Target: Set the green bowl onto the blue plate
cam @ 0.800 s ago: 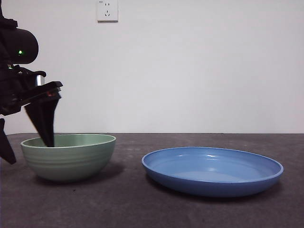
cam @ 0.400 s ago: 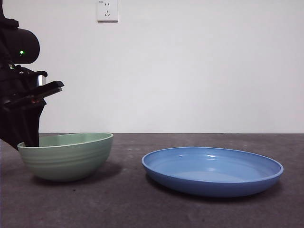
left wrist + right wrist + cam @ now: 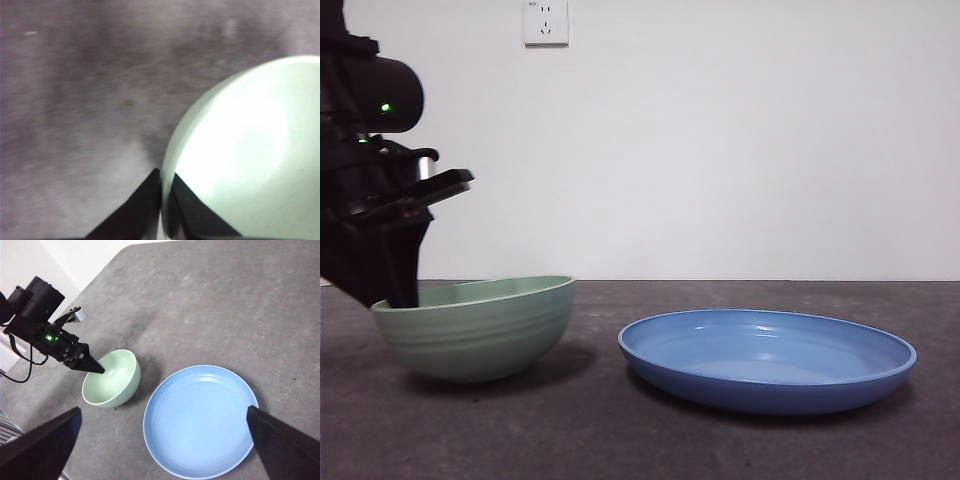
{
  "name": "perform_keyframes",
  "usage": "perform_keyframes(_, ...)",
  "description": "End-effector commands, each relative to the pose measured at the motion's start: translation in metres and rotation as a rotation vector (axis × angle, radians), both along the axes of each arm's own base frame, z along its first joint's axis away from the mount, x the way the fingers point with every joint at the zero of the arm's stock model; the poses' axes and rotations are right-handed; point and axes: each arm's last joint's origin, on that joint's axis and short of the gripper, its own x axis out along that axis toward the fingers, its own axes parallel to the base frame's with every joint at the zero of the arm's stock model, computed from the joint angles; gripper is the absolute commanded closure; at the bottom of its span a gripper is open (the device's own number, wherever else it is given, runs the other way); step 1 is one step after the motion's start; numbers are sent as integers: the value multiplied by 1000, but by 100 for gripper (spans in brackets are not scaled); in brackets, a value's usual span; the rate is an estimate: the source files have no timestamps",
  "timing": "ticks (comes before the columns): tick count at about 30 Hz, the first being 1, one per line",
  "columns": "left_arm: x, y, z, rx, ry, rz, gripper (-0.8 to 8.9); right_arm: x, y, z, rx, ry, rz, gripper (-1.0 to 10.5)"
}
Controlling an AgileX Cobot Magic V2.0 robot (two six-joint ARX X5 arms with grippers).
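The green bowl [image 3: 475, 327] is gripped at its rim by the left gripper [image 3: 382, 292], jaws closed on the wall, one jaw inside and one outside as seen in the left wrist view [image 3: 161, 200]; the bowl is seen tilted in the front view, the gripped side lower and the side toward the plate raised; whether its base touches the table [image 3: 620, 440] cannot be told; the bowl sits left of the blue plate [image 3: 767, 358] in the front view, near it but apart; the plate lies flat on the dark grey table with nothing in it; in the right wrist view the bowl [image 3: 111, 379] and plate [image 3: 201, 421] are seen from above, side by side; the right gripper [image 3: 165, 450] is held high over both, jaws spread wide apart, nothing between them; a white wall socket [image 3: 545, 21] is seen above the bowl on the back wall
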Motion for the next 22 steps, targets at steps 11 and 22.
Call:
perform_keyframes(11, 18, -58, 68, -76, -161, -58, 796, -1, 0, 6, 8, -19, 1, 348)
perform_keyframes(22, 28, -129, 66, -85, -136, -207, 796, -1, 0, 6, 10, -17, 0, 348)
